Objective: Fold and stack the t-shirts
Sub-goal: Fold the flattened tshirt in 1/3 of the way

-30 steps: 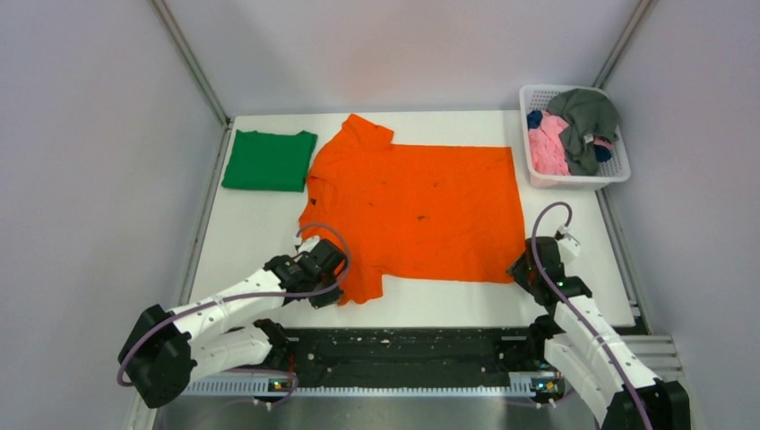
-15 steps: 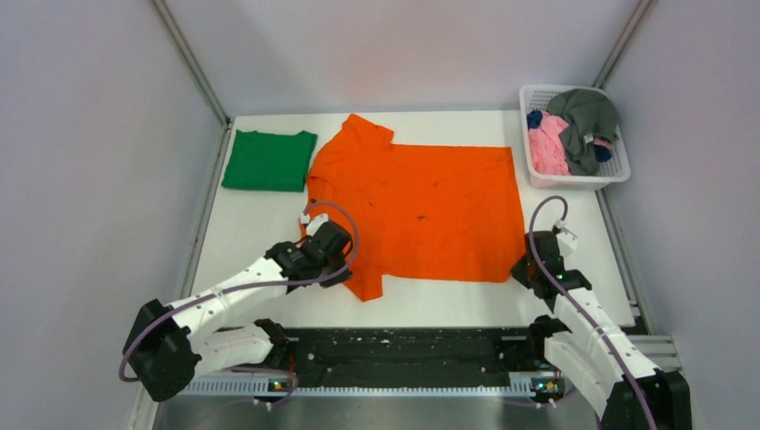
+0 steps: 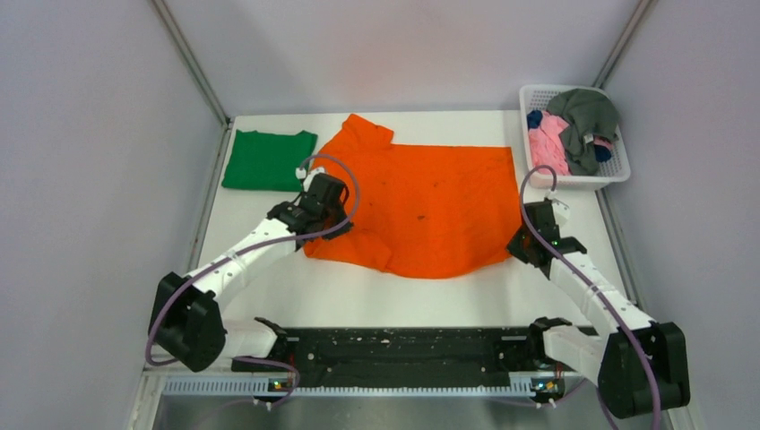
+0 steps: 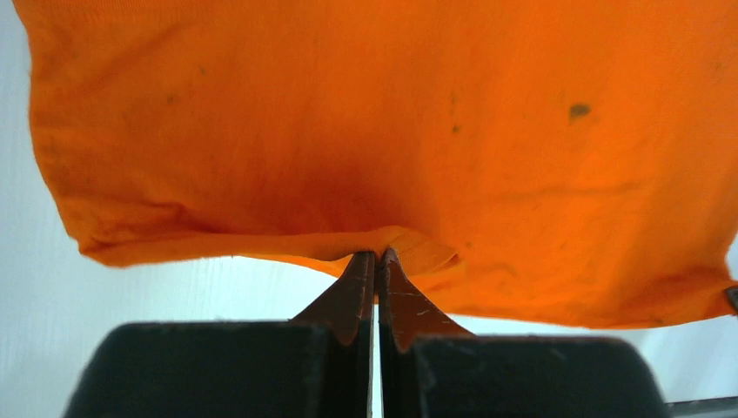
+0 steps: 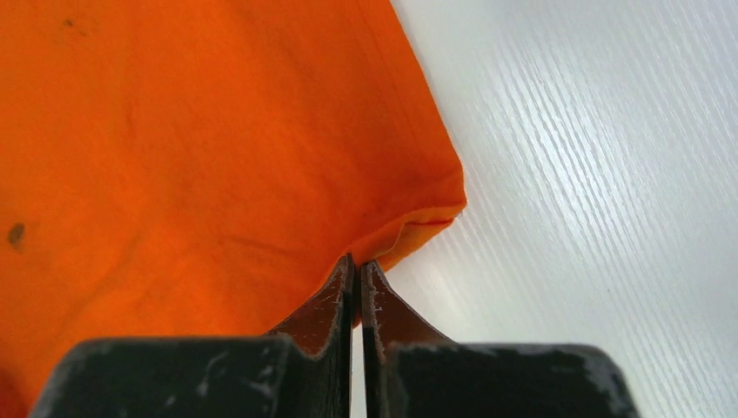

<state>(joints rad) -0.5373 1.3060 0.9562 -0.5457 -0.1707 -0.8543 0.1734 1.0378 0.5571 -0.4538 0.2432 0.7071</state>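
Since the orange t-shirt [image 3: 421, 202] is judged limp and light, its edges are pinched by left pincer [image 4: 376, 254] and right pincer [image 5: 357, 261].

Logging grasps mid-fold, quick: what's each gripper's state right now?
The left gripper: jaws shut on an edge of the orange t-shirt.
The right gripper: jaws shut on a corner of the orange t-shirt.

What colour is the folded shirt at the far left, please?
The shirt is green; top external view.
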